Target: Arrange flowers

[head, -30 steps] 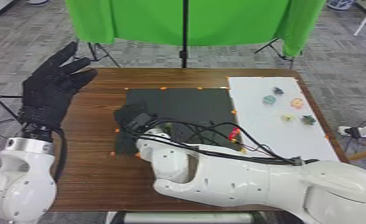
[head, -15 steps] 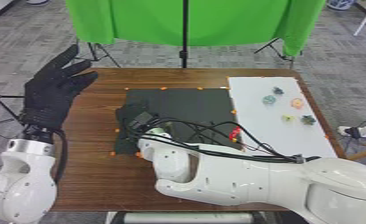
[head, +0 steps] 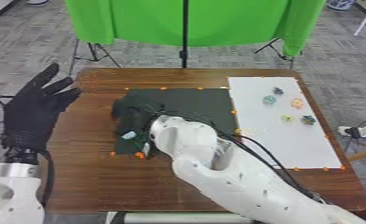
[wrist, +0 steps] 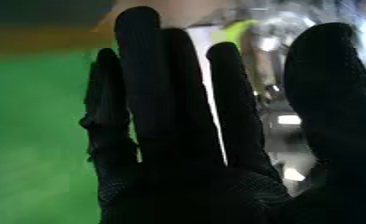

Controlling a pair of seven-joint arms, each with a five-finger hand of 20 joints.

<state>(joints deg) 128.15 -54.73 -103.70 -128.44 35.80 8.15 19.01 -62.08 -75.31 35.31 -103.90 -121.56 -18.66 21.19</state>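
left robot hand [head: 28,117] raised, fingers spread. right robot hand [head: 131,111] over black mat [head: 206,102], wide, fingers straight; contact: cannot tell. small flowers [head: 297,103] on white sheet [head: 299,145], right side of tabletop [head: 91,182].

The mat [head: 206,100] lies under the right hand [head: 131,108] and stretches off to its right. Farther right, well apart from that hand, is the sheet [head: 295,145], with the flower pieces [head: 297,103] on its far half. The table [head: 86,175] bears both; beyond the hand, behind the table, hangs the curtain [head: 135,20].
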